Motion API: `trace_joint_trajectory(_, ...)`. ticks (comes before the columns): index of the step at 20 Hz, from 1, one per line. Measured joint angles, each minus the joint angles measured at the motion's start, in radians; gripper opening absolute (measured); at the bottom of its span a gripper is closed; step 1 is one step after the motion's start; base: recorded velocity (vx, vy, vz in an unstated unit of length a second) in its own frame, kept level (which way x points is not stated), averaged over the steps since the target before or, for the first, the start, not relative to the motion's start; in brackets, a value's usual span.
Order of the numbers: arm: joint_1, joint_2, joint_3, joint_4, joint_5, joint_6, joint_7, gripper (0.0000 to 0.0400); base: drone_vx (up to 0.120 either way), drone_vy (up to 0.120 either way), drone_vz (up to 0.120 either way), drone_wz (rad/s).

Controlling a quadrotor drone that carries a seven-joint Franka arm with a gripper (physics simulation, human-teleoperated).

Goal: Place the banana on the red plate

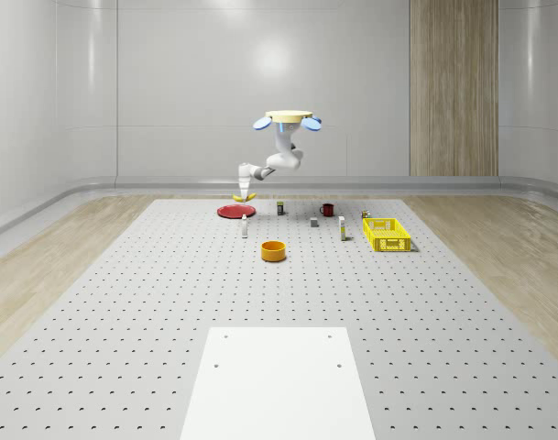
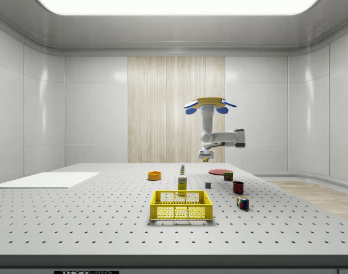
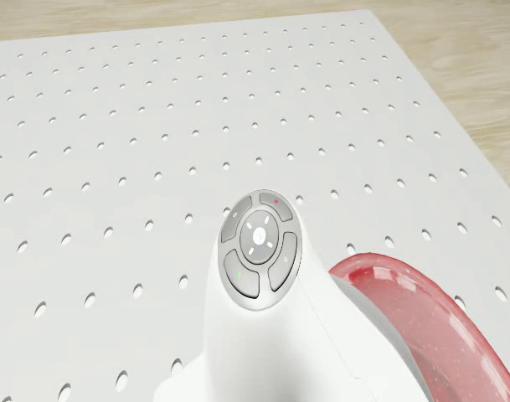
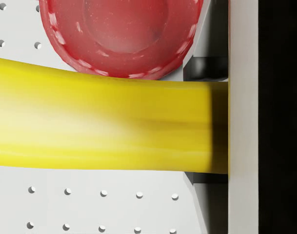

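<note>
The banana (image 4: 104, 124) is lifted, clamped in the gripper (image 1: 246, 192) of the hovering drone (image 1: 288, 117) just beside the red plate (image 1: 235, 211) (seemingly not yet over it); 1 step remains: placing it.

The arm's wrist (image 3: 263, 285) rises in the foreground as a smooth white housing, capped by a round grey button pad (image 3: 260, 249) with 4 curved segments around a pale centre. Just beside the wrist lies the red plate (image 3: 426, 322), its speckled rim partly hidden behind the housing. Both are above the white perforated table (image 3: 137, 126), and beyond the table's edge, near the plate, runs a wooden floor (image 3: 476, 59).
</note>
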Motion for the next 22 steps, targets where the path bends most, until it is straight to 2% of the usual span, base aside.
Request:
trace_joint_trajectory(2, 0.0, 0.001, 0.0, 0.0, 0.0, -0.001, -0.01, 0.0196, 0.0, 0.02, 0.0, 0.0)
trace_joint_trajectory(11, 0.001, 0.004, 0.0, 0.0, -0.001, -0.004, -0.03, 0.0196, 0.0, -0.12, 0.0, 0.0)
trace_joint_trajectory(16, 0.002, 0.005, 0.0, 0.0, -0.001, -0.005, -0.033, 0.0196, 0.0, -0.12, -0.12, 0.0)
trace_joint_trajectory(20, 0.002, 0.006, 0.0, 0.0, -0.001, -0.006, -0.034, 0.0196, 0.01, -0.12, 0.0, 0.0)
trace_joint_trajectory(22, 0.002, 0.006, -0.001, 0.0, -0.001, -0.006, -0.034, 0.0196, 0.12, -0.12, 0.0, 0.0)
